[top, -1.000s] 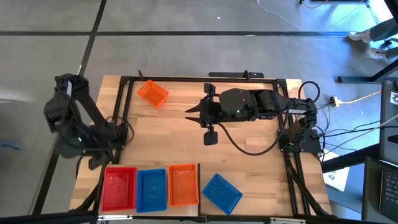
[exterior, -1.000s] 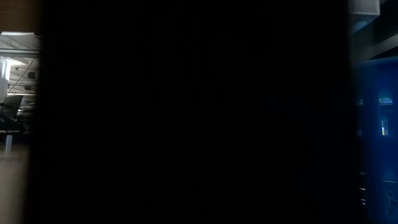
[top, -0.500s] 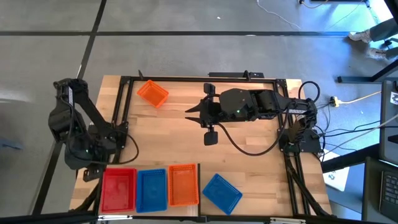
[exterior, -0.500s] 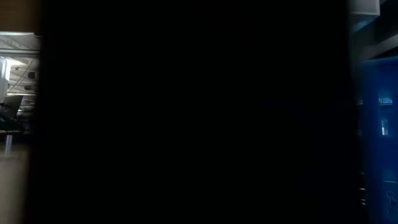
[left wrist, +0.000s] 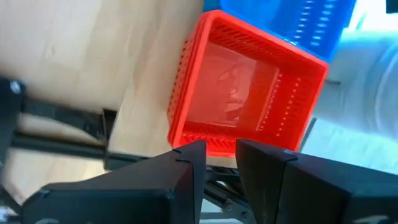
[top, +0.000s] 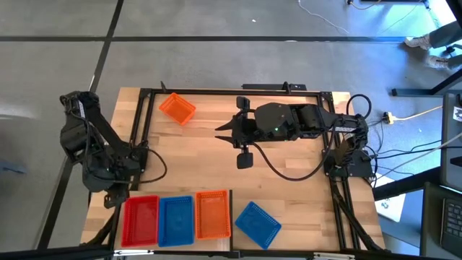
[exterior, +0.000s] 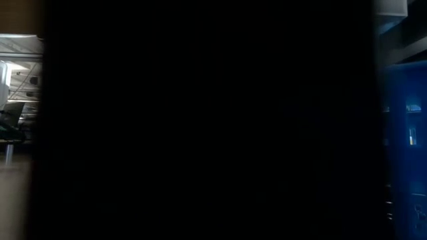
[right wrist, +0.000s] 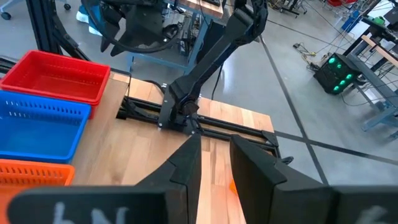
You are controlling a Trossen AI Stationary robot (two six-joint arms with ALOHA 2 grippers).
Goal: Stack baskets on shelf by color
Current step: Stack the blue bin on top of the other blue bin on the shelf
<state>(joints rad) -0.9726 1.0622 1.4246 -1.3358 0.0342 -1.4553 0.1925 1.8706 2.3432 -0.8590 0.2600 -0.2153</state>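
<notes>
**Q:** What does the overhead camera show of the work surface?

**A:** A striped-plank wooden tabletop (top: pixel 209 152) with a black frame, on a grey concrete floor (top: pixel 216 43). 3 basket stacks sit side by side at its near edge: red baskets (top: pixel 140 220), blue baskets (top: pixel 176 220), orange baskets (top: pixel 212 214). A loose blue basket (top: pixel 257 223) lies tilted just beside them; a loose orange basket (top: pixel 177 107) lies well apart at the far edge.

**Q:** And the arms?

**A:** The left gripper (left wrist: pixel 219 155) hangs just off the red stack's outer end, fingers slightly parted, pinching nothing. The right gripper (right wrist: pixel 214 152) hovers over the middle of the table, a narrow gap between its fingers, also empty.

**Q:** The room?

**A:** The right wrist view shows a grey floor, trailing cables and a device with green lights (right wrist: pixel 336 73). The low view is almost wholly blocked by something dark.
</notes>
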